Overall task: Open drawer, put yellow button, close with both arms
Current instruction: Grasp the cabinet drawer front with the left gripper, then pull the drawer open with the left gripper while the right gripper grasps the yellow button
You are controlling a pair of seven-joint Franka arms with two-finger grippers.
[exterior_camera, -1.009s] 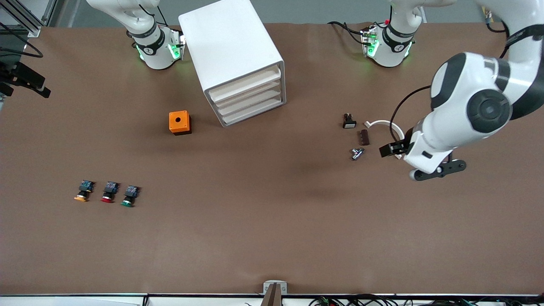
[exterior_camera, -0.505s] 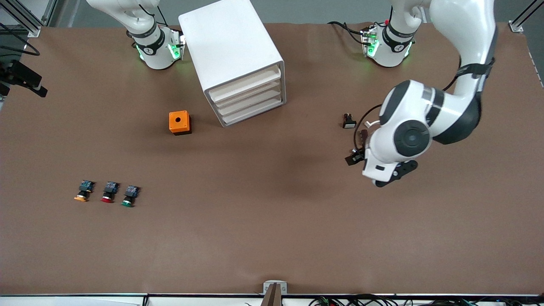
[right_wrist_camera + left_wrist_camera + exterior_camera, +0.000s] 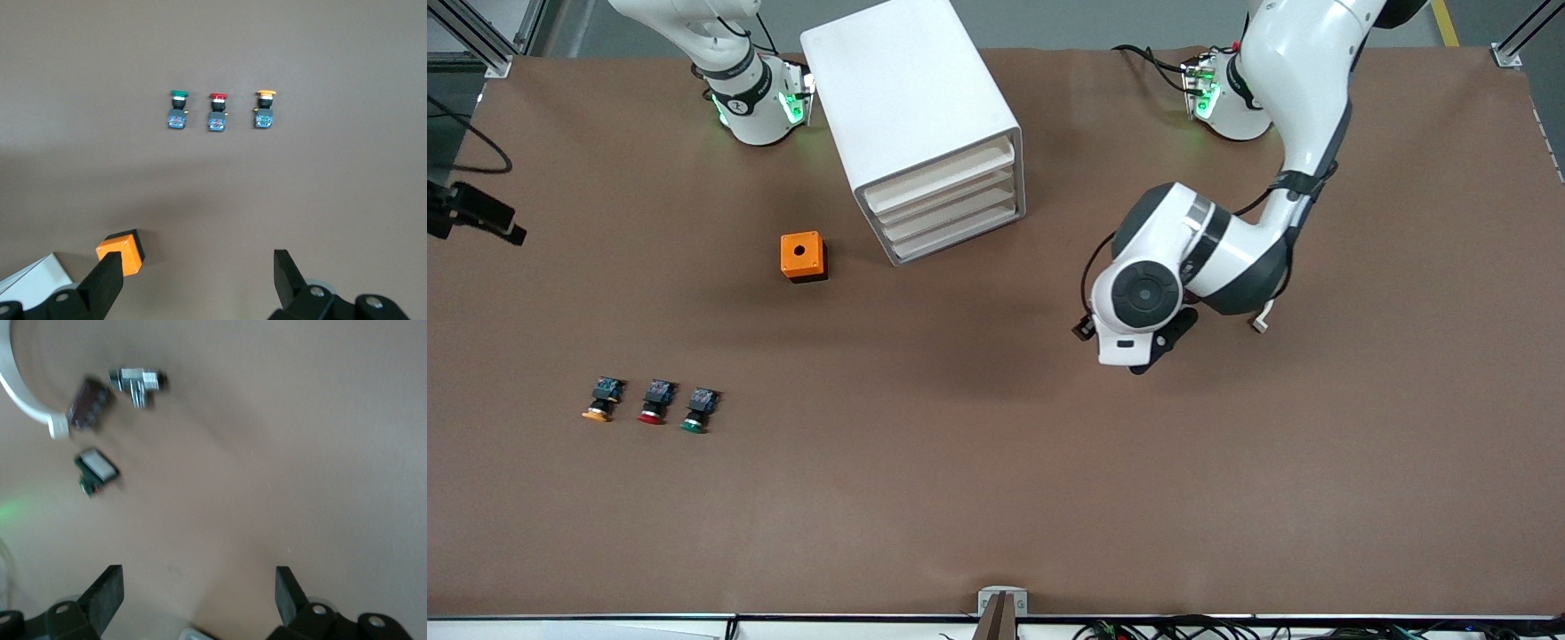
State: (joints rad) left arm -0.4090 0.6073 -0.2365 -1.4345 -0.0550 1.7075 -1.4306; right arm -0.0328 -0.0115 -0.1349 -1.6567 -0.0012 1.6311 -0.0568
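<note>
The white cabinet (image 3: 907,98) stands near the robots' bases, and its uppermost drawer (image 3: 947,169) is shut like the two below it. The yellow button (image 3: 599,402) lies on the table toward the right arm's end, cap toward the front camera, beside a red-capped one (image 3: 655,403) and a green-capped one (image 3: 697,411). It also shows in the right wrist view (image 3: 265,110). My left gripper (image 3: 198,592) is open and empty over bare table; its hand (image 3: 1138,307) hangs between the cabinet and the left arm's end. My right gripper (image 3: 198,280) is open, empty and high above the table.
An orange box (image 3: 803,256) with a round hole sits beside the cabinet, nearer to the front camera. Under the left arm lie a white ring (image 3: 20,393), a brown piece (image 3: 87,403), a metal fitting (image 3: 137,381) and a small black switch (image 3: 97,468).
My left arm has swung from the left arm's end of the table toward the middle, passing over the small parts. The buttons and the cabinet have not moved.
</note>
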